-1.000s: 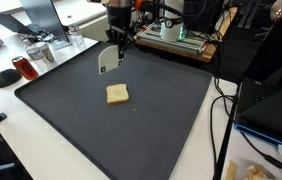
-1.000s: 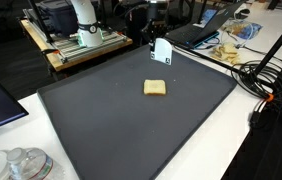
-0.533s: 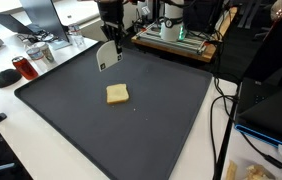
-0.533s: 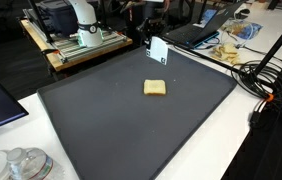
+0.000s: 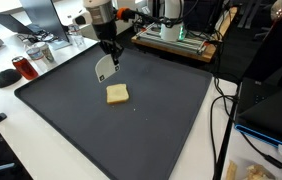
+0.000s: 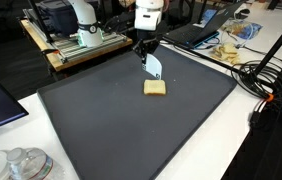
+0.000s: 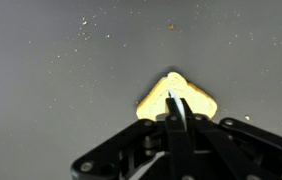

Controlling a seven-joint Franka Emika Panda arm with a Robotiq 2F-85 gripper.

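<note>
A slice of toast [image 5: 117, 94] lies on the dark mat [image 5: 71, 120] in both exterior views; it also shows in an exterior view [image 6: 155, 88] and in the wrist view [image 7: 177, 95]. My gripper [image 5: 109, 52] is shut on a flat white, spatula-like tool [image 5: 105, 68], which hangs down just above and beside the toast. The tool [image 6: 154, 66] points down toward the toast's far edge. In the wrist view the shut fingers [image 7: 177, 112] pinch the thin blade edge-on, with the toast right beyond it.
A wooden board with equipment [image 5: 176, 38] stands behind the mat. A red can [image 5: 21, 68] and glassware sit on the white table. Cables [image 5: 221, 120] run along the mat's side. A bag of bread [image 6: 231, 40] lies near laptops.
My gripper with the white tool has moved down and toward the toast. The tool now hangs close over the toast's edge. The toast has not moved.
</note>
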